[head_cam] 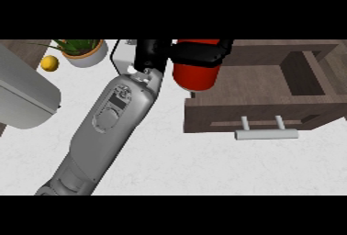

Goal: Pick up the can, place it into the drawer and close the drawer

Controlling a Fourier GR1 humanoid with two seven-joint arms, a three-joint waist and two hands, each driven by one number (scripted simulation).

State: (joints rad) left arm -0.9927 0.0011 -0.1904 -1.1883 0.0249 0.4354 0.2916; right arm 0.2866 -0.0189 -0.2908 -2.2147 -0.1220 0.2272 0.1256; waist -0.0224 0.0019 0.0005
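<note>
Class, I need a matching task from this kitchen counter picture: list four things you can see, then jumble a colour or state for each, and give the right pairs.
Things:
1. can
2. drawer
3. lemon
4. potted plant

Colour or state:
A. yellow, lying on the counter
B. red, held in a black hand
C. green leaves, at the far edge
D. brown, pulled open

Pairs: 1-B, 2-D, 3-A, 4-C

Matt wood, pale stone, glossy red metal.
Dark, grained wooden drawer (257, 98) with brushed metal handle (266, 133); smooth, shiny red can (195, 75); faintly mottled, matt white counter (203, 165); satin grey plastic forearm (112, 124); smooth pale plant pot (88, 57).
</note>
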